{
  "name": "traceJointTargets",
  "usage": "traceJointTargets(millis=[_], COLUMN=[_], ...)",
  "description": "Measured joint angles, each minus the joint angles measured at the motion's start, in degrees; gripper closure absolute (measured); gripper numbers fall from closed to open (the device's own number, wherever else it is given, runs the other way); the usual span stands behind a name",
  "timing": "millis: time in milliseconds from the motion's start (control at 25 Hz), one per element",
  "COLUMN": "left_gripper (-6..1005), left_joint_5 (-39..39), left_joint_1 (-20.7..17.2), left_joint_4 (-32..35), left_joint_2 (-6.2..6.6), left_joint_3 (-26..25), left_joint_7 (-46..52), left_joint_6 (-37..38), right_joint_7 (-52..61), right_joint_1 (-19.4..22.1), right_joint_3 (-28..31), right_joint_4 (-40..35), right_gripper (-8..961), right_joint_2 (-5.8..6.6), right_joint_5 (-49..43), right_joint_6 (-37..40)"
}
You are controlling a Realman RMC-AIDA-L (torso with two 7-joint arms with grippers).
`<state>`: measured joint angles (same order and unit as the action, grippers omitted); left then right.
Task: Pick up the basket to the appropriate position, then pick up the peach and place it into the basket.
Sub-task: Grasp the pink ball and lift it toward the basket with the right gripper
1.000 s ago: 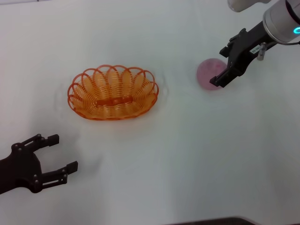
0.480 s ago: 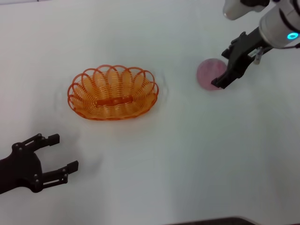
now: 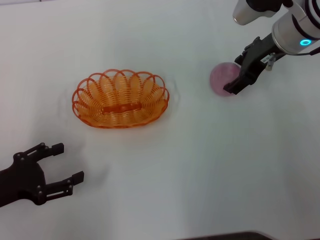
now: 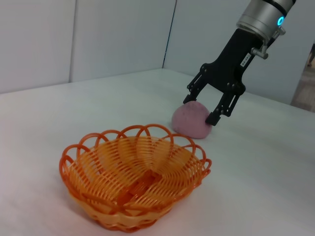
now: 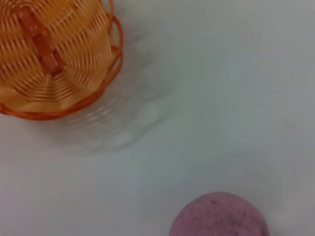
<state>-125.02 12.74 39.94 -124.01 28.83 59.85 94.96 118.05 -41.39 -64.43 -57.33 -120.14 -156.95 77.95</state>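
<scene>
Right gripper over the peach, fingers spread, nothing grasped yet.

White table carries the orange wire basket left of centre, standing empty; left gripper parked near the front-left edge, fingers apart, holding nothing. Right gripper hangs at the peach, fingers open, straddling its top in the left wrist view. The peach sits on the table well right of the basket. Risk: round smooth fruit, an off-centre close could roll it away or pinch it out sideways.
</scene>
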Motion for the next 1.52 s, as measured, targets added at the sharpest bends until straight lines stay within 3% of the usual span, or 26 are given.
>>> traceJointTargets(millis=[80,320,960,1520], left_gripper=[111,110,110,111], left_joint_5=[-0.1,0.0,0.0,0.0], left_joint_1=[0.0,0.0,-0.1,0.0], left_joint_4=[0.0,0.0,0.0,0.0], left_joint_2=[0.00,0.00,0.00,0.00], left_joint_3=[0.0,0.0,0.0,0.0], left_joint_7=[0.0,0.0,0.0,0.6], left_joint_6=[-0.1,-0.1,-0.1,-0.1], right_joint_7=[0.3,0.7,0.7,0.4], right_joint_1=[0.0,0.0,0.1,0.7], right_joint_3=[-0.3,-2.3,-2.4,-1.1], right_joint_4=[0.1,0.3,0.1,-2.7], right_gripper=[107,305,690,736], right_joint_2=[0.00,-0.05,-0.09,0.04], right_joint_5=[0.2,1.0,1.2,3.1], right_joint_6=[-0.2,0.3,-0.1,2.5])
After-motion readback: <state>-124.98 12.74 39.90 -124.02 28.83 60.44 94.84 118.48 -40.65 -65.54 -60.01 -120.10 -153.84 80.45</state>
